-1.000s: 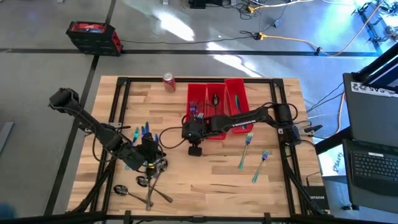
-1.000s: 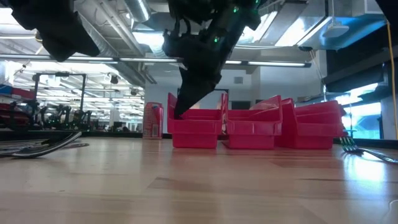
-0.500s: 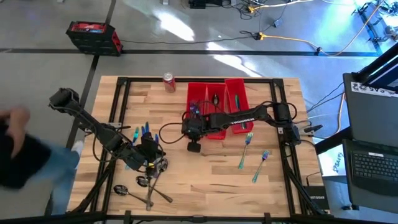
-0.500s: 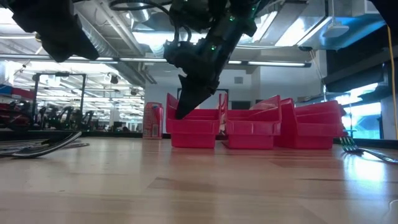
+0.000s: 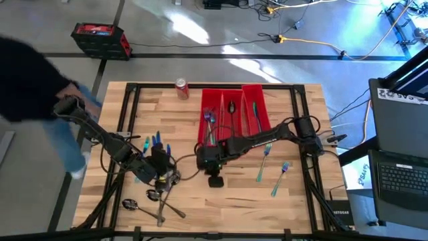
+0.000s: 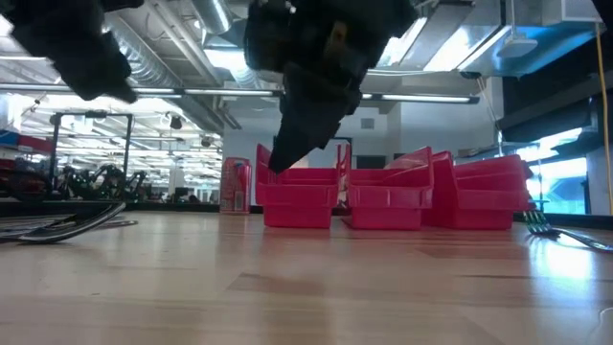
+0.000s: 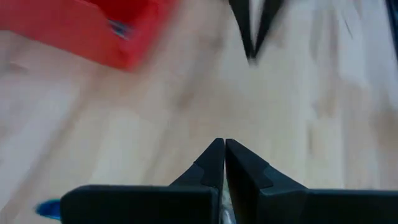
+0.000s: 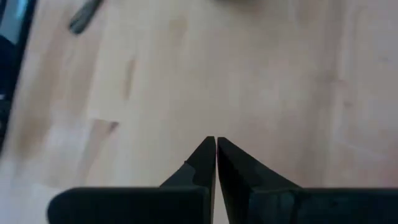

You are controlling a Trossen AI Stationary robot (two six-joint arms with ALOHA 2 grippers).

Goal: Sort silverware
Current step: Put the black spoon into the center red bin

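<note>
Right gripper: over bare bench just in front of the bins, near mid-bench; arm reaches in from the right edge. Fingers pressed together, nothing between them.
Left gripper: over the left half of the bench, at the pile of silverware there. Fingers pressed together, tips meeting, nothing seen between them in the wrist view.
Bins: three long red bins side by side at the far middle of the bench. The left and middle ones hold cutlery; the right one shows a slim piece along its length.
Silverware, left pile: spoons and other pieces lie crossed near the front left edge, touching or overlapping; which piece lies on top, cannot tell.
Blue pieces: a few teal-blue handles lie just beyond the left gripper.
Forks, right side: two iridescent forks lie loose on the bench right of the right gripper, near each other but apart, tines toward the bins.
Can: red, upright at the far edge, left of the bins.
Person: blurred, dark top and blue trousers, beside the bench's far left corner.
Low view: one fork lies flat at the right edge.
</note>
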